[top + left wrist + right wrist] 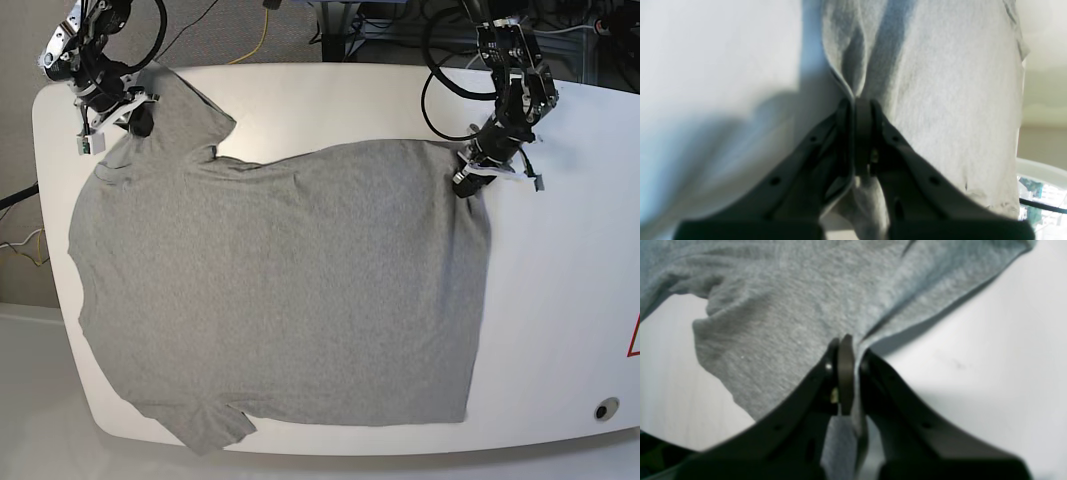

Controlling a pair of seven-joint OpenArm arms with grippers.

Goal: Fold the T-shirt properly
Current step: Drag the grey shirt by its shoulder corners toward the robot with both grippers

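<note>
Folding has barely begun: the T-shirt [270, 290] lies flat and unfolded across the white table [560, 330]. We have the left gripper [468, 172] and right gripper [118, 112] clamped on far-edge fabric, probably hem and sleeve.

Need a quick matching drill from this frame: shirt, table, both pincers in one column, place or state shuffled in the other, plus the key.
Column 1:
1. T-shirt
2. table
3. left pincer
4. right pincer

Column 2:
A. shut on the sleeve at the base view's top left
B. white, bare along the base view's right side
C. grey, spread flat
D. shut on the shirt's hem corner at the base view's upper right

Pairs: 1-C, 2-B, 3-D, 4-A
</note>
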